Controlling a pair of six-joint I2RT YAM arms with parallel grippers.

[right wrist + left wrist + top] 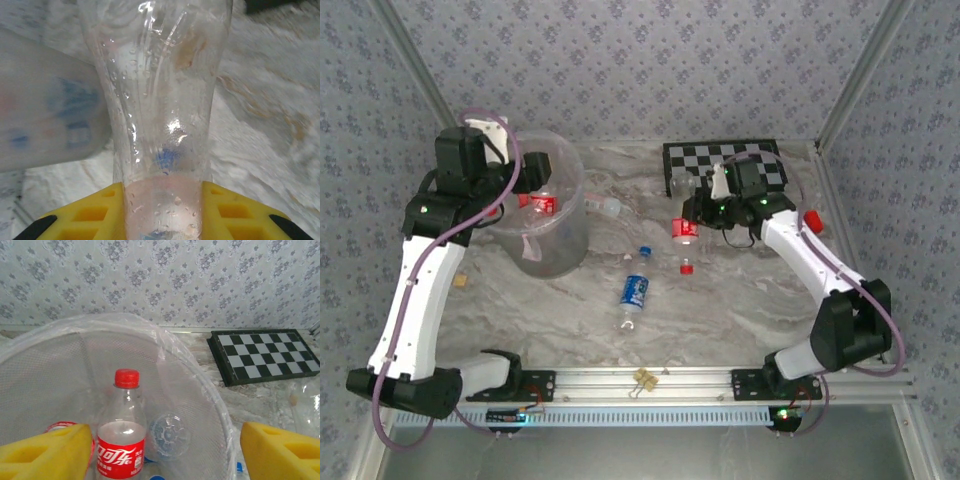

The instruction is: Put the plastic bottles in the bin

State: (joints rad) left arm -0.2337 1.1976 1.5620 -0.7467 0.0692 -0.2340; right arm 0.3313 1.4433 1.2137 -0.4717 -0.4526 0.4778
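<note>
The bin (pixel 570 215) stands at the left, and its frosted rim (pixel 200 375) curves across the left wrist view. Inside it a red-capped, red-labelled plastic bottle (pixel 121 440) stands beside the base of another clear bottle (pixel 169 436). My left gripper (pixel 165 440) hangs open over the bin with nothing between its yellow fingers (pixel 45 452). My right gripper (pixel 162 210) is shut on a clear plastic bottle (pixel 162 125), which shows a red label from above (pixel 686 230). A blue-labelled bottle (pixel 634 292) lies mid-table.
A black-and-white checkerboard (pixel 720 160) lies at the back right. A clear bottle (pixel 605 207) rests beside the bin and another (pixel 682 185) by the checkerboard. A red cap (pixel 686 267) is on the held bottle and a blue cap (pixel 644 251) on the blue-labelled bottle. Patterned walls enclose the table.
</note>
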